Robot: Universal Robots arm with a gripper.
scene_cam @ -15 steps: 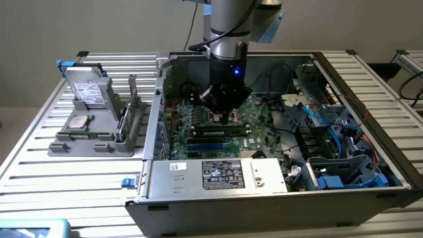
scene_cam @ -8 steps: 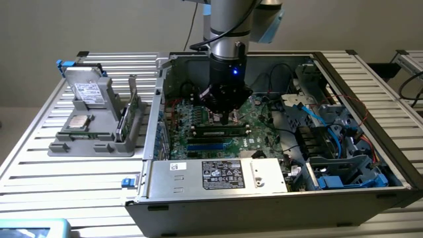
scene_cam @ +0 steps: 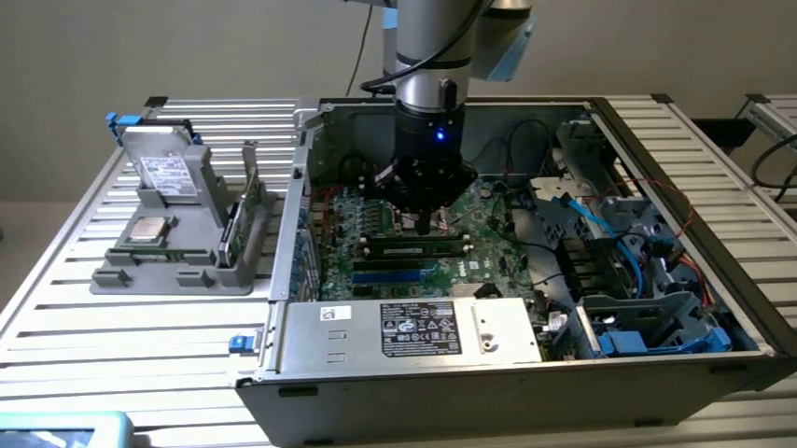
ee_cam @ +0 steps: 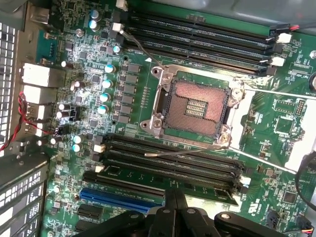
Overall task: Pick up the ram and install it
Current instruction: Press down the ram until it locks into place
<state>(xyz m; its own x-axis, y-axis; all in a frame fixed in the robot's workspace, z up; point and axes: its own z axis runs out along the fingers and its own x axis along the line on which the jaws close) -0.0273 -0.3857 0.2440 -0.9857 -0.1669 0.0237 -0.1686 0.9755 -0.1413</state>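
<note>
Exterior view: the open grey metal computer case (scene_cam: 697,280) lies on a slatted silver table (scene_cam: 149,336). Its walls rise on all sides of the green motherboard (scene_cam: 498,219), with blue and black cables crowding the exterior view's right side, so free room is mainly straight above the board. The black gripper (scene_cam: 425,227) is down inside the case, fingers pressed together and holding nothing, tip just over the ram, a thin green circuit-board stick (scene_cam: 417,249) seated in a black slot. Wrist view: closed fingers (ee_cam: 174,207) hang just beside the seated ram (ee_cam: 168,178), next to 1 blue slot (ee_cam: 121,201). 1 open square processor socket (ee_cam: 195,106) sits between 2 banks of long black slots. On the table, 1 grey parts holder (scene_cam: 174,252) stands close beside the case.
</note>
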